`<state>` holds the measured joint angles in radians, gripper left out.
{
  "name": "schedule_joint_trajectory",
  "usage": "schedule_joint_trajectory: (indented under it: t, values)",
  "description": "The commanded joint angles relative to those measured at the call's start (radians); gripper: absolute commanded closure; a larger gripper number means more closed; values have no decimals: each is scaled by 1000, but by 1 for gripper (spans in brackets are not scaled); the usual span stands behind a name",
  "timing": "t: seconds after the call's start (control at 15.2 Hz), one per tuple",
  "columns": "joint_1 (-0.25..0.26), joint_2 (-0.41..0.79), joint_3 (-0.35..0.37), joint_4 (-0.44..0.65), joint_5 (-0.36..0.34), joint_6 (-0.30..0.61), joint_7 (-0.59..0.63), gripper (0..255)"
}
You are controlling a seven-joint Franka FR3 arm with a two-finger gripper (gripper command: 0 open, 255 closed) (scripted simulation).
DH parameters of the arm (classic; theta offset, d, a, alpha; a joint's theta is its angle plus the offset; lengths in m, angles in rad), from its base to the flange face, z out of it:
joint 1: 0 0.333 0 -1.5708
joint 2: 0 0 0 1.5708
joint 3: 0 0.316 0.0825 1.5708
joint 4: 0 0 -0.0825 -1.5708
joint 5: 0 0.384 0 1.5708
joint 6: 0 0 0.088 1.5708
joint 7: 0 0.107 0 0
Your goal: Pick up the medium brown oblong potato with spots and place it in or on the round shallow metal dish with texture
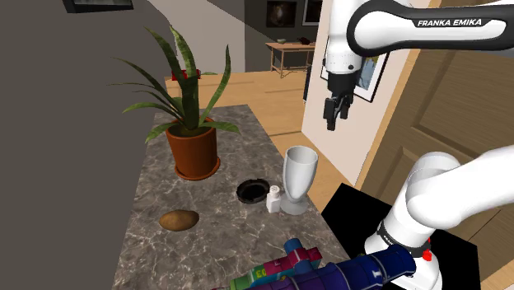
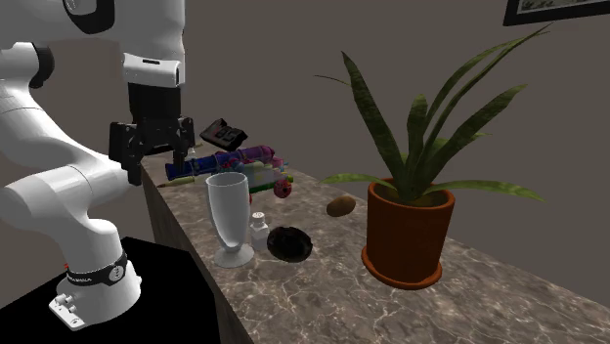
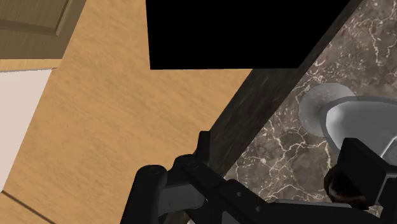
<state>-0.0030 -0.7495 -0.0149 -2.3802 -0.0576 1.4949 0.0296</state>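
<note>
The brown spotted potato (image 1: 178,220) (image 2: 341,205) lies on the marble counter (image 1: 214,235), towards its near end in the shoulder view. The small dark round dish (image 1: 251,191) (image 2: 289,242) sits between the potato and a tall glass. My black gripper (image 1: 334,115) (image 2: 152,159) hangs open and holds nothing. It is high in the air beyond the counter's edge, on the glass's side, well away from both potato and dish.
A tall pale glass (image 1: 299,177) (image 2: 231,217) (image 3: 348,118) and a small white shaker (image 1: 273,198) (image 2: 259,230) stand beside the dish. A potted plant (image 1: 194,148) (image 2: 408,235) stands further along. A colourful toy (image 1: 329,268) (image 2: 235,161) lies at the counter's near end.
</note>
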Motion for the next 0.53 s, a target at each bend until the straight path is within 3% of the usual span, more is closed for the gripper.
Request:
schedule_joint_trajectory:
  t: [0.0, 0.46]
  values:
    - [0, 0, 0, 0, 0, 0, 0, 0]
    - [62, 162, 93, 20, 63, 160, 63, 0]
